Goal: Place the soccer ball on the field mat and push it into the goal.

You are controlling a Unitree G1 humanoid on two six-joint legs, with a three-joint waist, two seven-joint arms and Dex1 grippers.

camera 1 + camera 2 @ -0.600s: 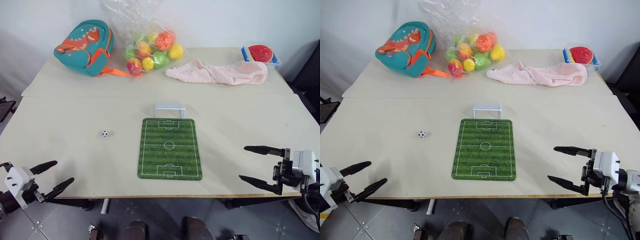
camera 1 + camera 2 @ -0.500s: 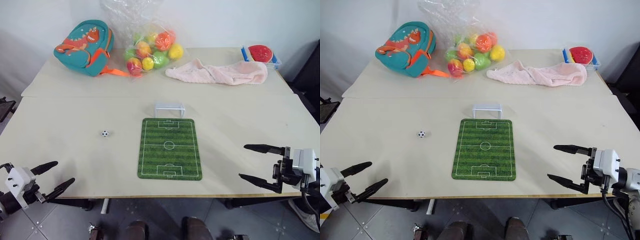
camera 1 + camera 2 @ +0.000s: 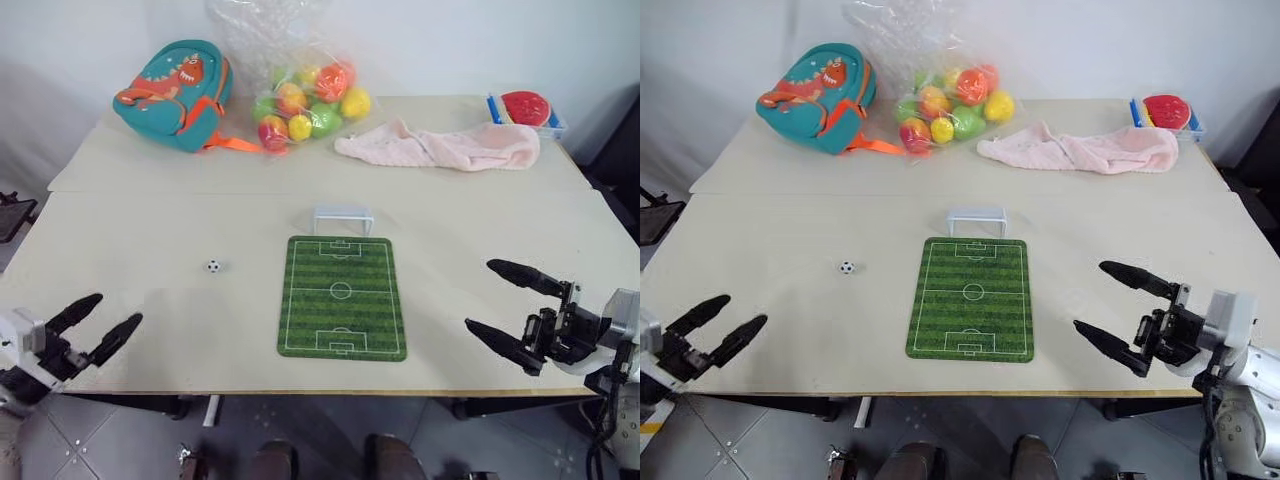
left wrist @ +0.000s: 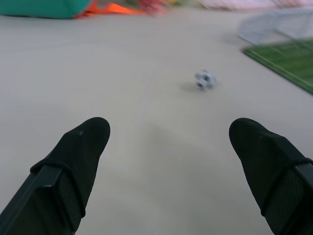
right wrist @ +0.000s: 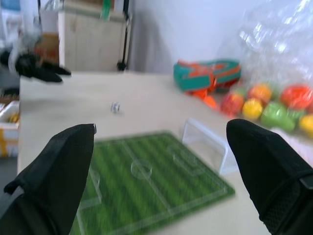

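We judge the soccer ball (image 3: 212, 266) light, hard and quick to roll, so we would pinch it across its middle from both sides. It sits on the bare desk (image 3: 150, 230), left of the field mat (image 3: 341, 297) and well apart from the goal (image 3: 342, 217). The left gripper (image 3: 100, 327) has its fingers spread and empty, the ball farther off and to their right. The right gripper (image 3: 510, 311) is likewise spread, beyond the mat's right edge.

No readable text, label, brand or number is seen; only white pitch lines are printed on the field mat (image 3: 342, 297).
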